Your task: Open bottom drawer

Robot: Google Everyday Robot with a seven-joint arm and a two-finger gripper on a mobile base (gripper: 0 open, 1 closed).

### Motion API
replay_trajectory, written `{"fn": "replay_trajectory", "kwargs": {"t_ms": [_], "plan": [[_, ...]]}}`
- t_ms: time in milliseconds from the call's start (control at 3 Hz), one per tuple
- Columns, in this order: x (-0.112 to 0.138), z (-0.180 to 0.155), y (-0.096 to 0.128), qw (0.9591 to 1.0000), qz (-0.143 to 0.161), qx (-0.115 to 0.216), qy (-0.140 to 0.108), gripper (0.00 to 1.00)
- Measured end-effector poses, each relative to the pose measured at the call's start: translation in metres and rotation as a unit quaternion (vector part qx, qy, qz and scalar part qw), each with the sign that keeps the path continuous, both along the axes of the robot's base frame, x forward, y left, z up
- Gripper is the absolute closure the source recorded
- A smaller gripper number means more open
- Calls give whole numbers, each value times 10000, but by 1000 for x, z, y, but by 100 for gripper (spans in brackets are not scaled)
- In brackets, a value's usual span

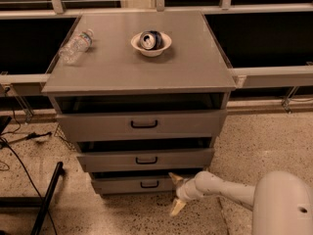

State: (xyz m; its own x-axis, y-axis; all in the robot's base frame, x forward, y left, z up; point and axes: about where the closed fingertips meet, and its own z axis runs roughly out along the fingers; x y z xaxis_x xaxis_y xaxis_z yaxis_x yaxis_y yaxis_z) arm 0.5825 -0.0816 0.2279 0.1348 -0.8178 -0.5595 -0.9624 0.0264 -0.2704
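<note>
Bottom drawer (128,185) has jaws spread beside it; bowl (165,42) holds can (149,39).

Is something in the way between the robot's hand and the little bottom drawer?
No, nothing visible. The gripper hangs open just right of the black handle on the bottom drawer, with only bare floor before it.

robot test space, lab or office type: speckled terrazzo floor (274,141), grey three-drawer cabinet as desk (142,67), dark glazed panels (264,38) behind metal rails, loose black cables (36,135); end effector (177,192) low, fingers spread, beside bottom drawer (122,185).
</note>
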Motion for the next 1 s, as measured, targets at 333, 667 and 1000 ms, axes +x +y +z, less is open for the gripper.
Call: {"fn": "replay_trajectory", "kwargs": {"t_ms": [333,667,1000], "plan": [[13,0,-6,10000,-55,-38,-58,0],[30,-10,-19,9998,-180,-75,47,0],[39,-17,-28,9995,-274,-88,131,0]]}}
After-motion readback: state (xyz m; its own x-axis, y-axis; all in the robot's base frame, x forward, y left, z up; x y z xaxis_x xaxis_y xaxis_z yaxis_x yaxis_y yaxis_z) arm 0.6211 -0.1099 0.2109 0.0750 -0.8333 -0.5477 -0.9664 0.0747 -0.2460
